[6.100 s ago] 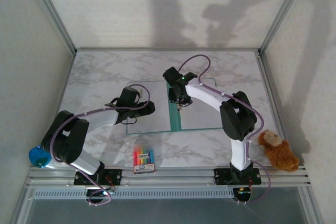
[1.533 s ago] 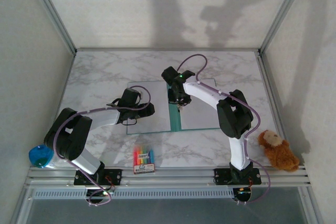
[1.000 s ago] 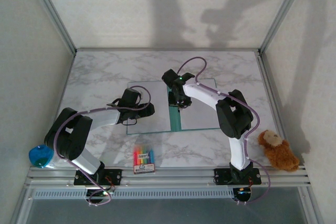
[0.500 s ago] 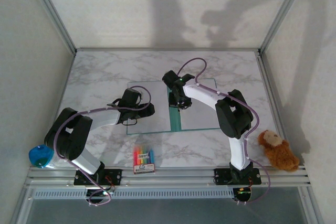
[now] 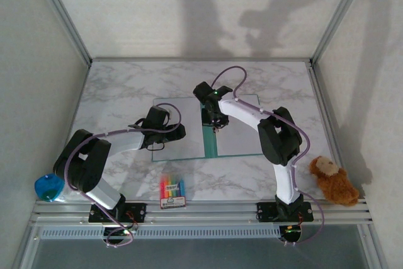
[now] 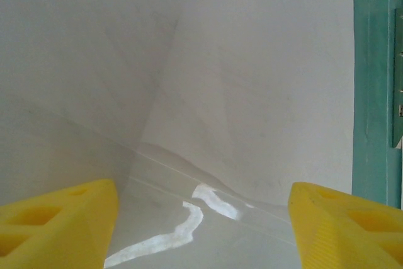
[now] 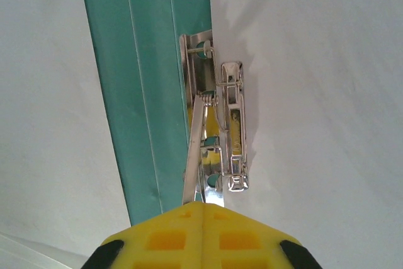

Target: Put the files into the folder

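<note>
Folder (image 5: 210, 143) open on table (image 5: 126, 92), files (image 5: 239, 135) on both panels. Right gripper (image 7: 203, 209) pinches clip lever (image 7: 195, 149) at spine; left gripper (image 6: 201, 218) spread above files. Risk: lever slips, snaps shut, skewing sheets

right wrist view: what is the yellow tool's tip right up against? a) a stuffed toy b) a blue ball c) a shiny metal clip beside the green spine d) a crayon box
C: the right tool, its fingers closed together, has its tip at the lever of the metal clip, which sits along the green spine of the folder.
</note>
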